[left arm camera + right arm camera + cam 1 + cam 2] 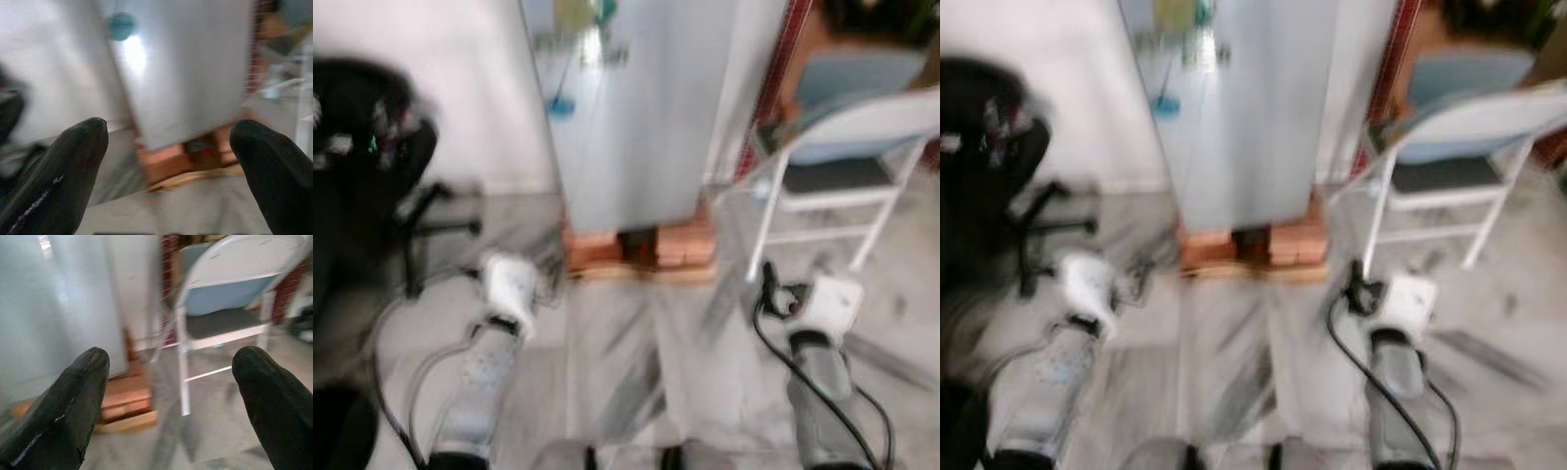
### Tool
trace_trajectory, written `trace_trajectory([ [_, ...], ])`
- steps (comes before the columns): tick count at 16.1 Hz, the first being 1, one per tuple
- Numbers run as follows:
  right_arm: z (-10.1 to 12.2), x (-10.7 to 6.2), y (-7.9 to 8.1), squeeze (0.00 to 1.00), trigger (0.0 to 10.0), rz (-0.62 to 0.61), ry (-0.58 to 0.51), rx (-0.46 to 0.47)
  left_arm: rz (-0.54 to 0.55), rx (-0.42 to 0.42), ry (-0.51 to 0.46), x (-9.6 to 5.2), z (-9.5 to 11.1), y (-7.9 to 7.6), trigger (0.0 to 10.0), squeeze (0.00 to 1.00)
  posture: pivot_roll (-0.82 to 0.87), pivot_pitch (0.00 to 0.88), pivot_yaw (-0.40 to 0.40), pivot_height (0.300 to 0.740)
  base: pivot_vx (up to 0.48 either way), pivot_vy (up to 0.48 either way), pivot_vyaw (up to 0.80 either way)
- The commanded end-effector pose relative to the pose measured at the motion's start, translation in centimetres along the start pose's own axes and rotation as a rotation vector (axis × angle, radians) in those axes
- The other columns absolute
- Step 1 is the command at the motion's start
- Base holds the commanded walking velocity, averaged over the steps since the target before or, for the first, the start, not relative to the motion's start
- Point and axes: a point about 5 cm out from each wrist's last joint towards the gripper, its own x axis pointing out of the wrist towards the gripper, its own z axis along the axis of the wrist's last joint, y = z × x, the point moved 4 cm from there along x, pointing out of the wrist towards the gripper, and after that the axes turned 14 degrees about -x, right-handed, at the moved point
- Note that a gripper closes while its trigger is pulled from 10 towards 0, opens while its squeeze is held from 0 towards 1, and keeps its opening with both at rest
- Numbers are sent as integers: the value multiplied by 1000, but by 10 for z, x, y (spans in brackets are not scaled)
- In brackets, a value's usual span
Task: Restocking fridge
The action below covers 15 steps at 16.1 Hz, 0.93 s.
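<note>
While the head views are blurred, the layout reads as follows:

Left gripper (168,161): fingers spread wide, nothing between them; it points toward the fridge's lower corner. In the head view the left arm sits at 7 o'clock.

Right gripper (171,401): fingers likewise wide apart and empty, aimed at the gap between fridge and chair. The right arm sits at 5 o'clock, a black cable (773,357) looping beside it.

Fridge (636,108): silver, door shut, straight ahead at 12 o'clock; small magnets, too blurred to identify, cling near its top edge.

Fridge base (641,250): the cabinet stands on reddish bricks over a wooden board, whose front edge juts slightly onto the floor.

Folding chair (847,147): white frame, pale blue back, dark seat, at 2 o'clock, just beside the fridge's right edge.

Office chair (372,147): black, at 10 o'clock, its wheeled legs reaching toward the fridge's left side.

Marble floor (626,352): an open lane runs between the two arms up to the board.
</note>
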Motion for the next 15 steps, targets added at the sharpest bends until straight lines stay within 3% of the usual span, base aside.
trace_trajectory([
  [1,6,4,9,0,10000,24,-18,15,11,6,-16,-1,4,8,10000,0,71,80,0,740,0,480,-419],
  [5,17,14,20,0,10000,63,-38,16,63,-32,-72,1,17,16,10000,0,88,100,-35,740,0,469,-800],
  [9,12,11,23,0,10000,81,-30,10,57,-15,-44,-3,9,21,10000,0,85,102,-44,740,0,453,-800],
  [15,13,11,25,0,10000,99,-31,6,53,-29,-34,-5,5,14,10000,0,90,104,-54,740,0,432,-758],
])
